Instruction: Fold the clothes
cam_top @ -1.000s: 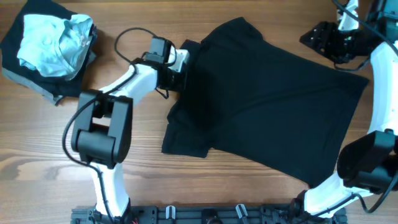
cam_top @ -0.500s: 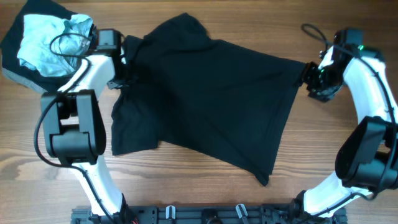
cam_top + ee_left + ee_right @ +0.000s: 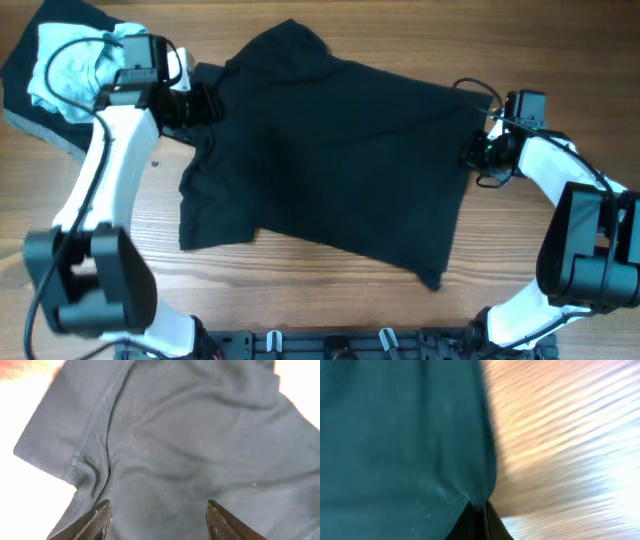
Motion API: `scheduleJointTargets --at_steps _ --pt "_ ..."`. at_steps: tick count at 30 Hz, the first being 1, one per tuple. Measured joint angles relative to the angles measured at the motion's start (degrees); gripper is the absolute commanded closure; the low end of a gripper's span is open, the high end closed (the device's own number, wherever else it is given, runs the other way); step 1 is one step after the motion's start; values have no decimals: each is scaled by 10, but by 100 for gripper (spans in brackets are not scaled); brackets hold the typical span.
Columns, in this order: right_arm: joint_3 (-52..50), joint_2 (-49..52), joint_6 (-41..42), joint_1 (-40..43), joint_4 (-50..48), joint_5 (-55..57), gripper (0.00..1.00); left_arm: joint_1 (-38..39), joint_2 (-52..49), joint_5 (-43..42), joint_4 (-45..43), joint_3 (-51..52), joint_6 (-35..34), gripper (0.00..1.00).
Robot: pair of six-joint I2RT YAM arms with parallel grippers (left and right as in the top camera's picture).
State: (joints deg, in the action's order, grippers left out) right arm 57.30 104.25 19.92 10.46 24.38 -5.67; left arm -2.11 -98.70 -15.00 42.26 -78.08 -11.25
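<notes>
1. Seeing black shirt (image 3: 330,160) spread across table (image 3: 300,300) middle.
2. Holding left claw (image 3: 159,515) open above its left side.
3. Pinching its right edge with right claw (image 3: 480,517).
4. Seeing blue cloth (image 3: 70,65) sitting on dark cloth (image 3: 18,60).

L tool (image 3: 159,519): jaws wide apart, arm stretched fwd | R tool (image 3: 481,519): pinched tight, arm bent

I read this as a robotics lab, not a laundry room. Two white-and-black arms, the left arm (image 3: 100,190) and the right arm (image 3: 590,230), rise from the near edge of a wood-grain bench (image 3: 330,310), where a black mounting rail (image 3: 330,345) with clips runs along the edge. A thin cable (image 3: 475,88) loops loose off a wrist. The only household things are clothes: a black T-shirt (image 3: 330,170) spread out and a crumpled pile (image 3: 70,70) at the far left corner.
</notes>
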Motion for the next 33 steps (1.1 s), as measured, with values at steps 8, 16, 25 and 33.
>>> scheduleJointTargets --at_steps 8,16,25,33 --pt "183 3 -55 180 41 0 30 0 33 -1 78 0 0 35" --pt "205 -156 -57 175 278 -127 29 36 33 -90 206 0 63 48" --pt "156 -178 -19 175 398 -92 9 237 35 -54 216 117 44 43" --pt "42 -174 31 185 357 -52 9 266 35 -78 42 300 -29 57"
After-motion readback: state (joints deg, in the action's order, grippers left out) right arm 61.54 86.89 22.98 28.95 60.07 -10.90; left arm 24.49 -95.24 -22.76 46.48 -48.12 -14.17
